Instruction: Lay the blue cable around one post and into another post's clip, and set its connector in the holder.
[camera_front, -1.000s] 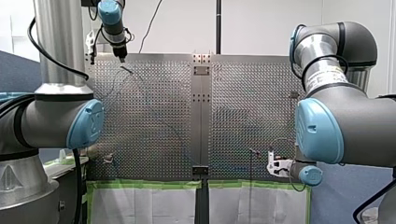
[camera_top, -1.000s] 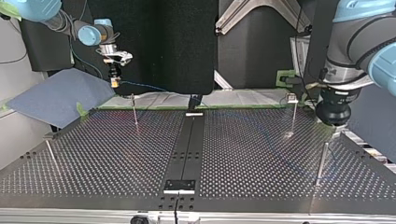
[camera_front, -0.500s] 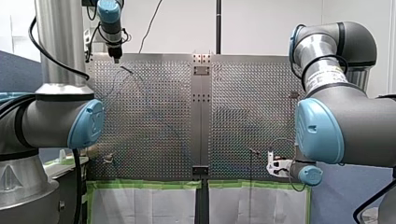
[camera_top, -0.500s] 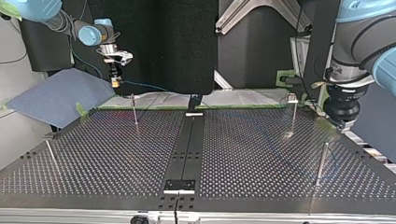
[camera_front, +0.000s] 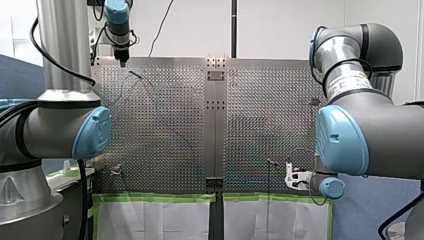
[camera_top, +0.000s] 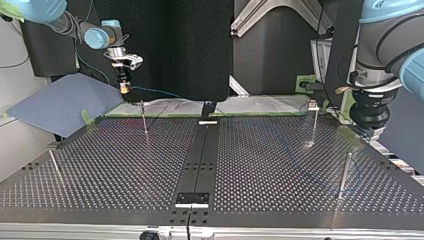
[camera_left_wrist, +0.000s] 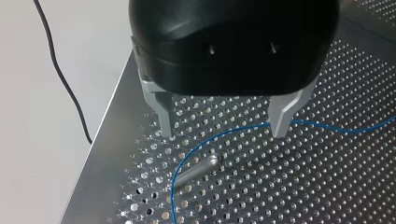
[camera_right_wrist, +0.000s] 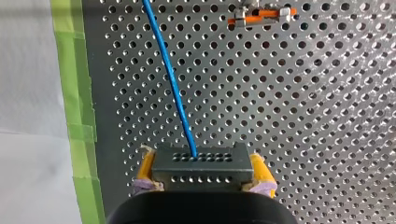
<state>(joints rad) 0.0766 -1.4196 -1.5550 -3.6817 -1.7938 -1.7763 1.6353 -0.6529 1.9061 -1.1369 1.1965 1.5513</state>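
Note:
In the left wrist view my left gripper hangs open over the perforated plate, with nothing between its metal fingers. Under it the blue cable bends around a slim metal post. My right gripper is shut, its yellow pads on the black connector. The cable leads ahead from that connector, past a post with an orange clip. In the top view my right gripper hovers over the table's far edge at the left, and my left gripper is at the right edge.
Thin posts stand on the plate: one near my right gripper, a clip-topped one, one below my left gripper, one at the left edge. A black bracket sits front centre. Green tape lines the plate's edge.
My left gripper has drawn away from the wrapped post, toward the top view's right edge. My right gripper holds still with the connector.

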